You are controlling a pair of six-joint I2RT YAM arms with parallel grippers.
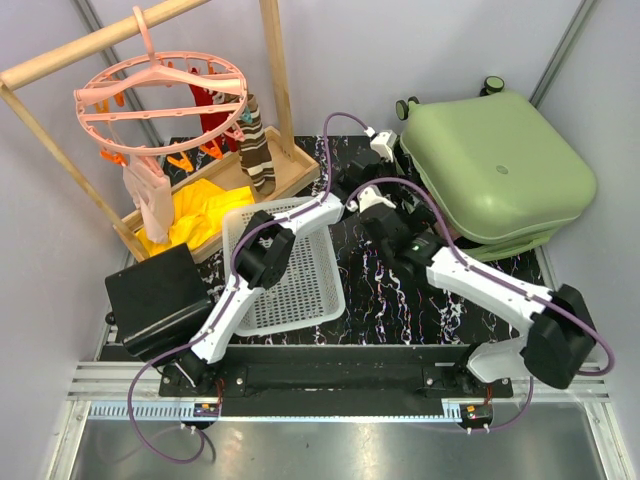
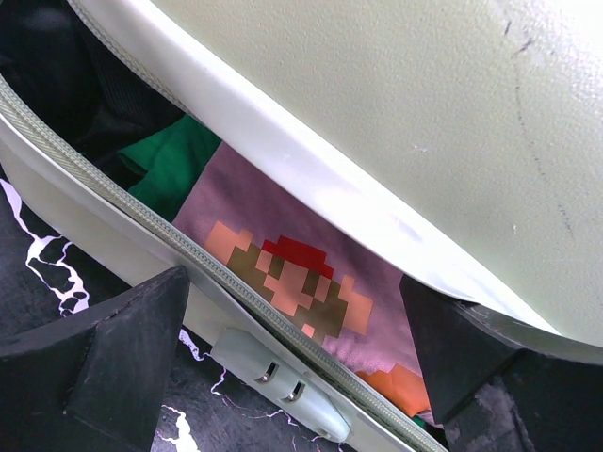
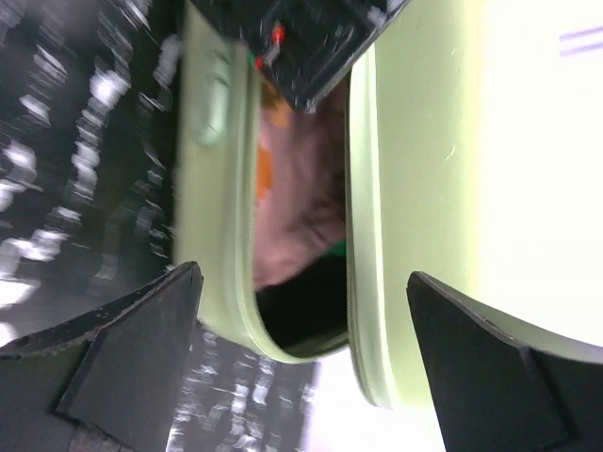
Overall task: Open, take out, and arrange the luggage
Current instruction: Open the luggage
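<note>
Marbled table: luggage ajar; left hand, right hand spread at gap.

Overhead, the light is bright and even, shadows soft, focus sharp. The left wrist view is crisp, with glare along the large light-green hard-shell suitcase. The right wrist view is motion-blurred: the black white-veined bench smears, the suitcase burns out white.

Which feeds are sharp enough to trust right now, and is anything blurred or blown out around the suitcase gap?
Top external: sharp, evenly lit, the luggage clear. Left wrist: crisp on the pixel-print shirt in the gap, mild sheen along the lid. Right wrist: motion-blurred, the table streaked, the lid blown out to white at right.
</note>
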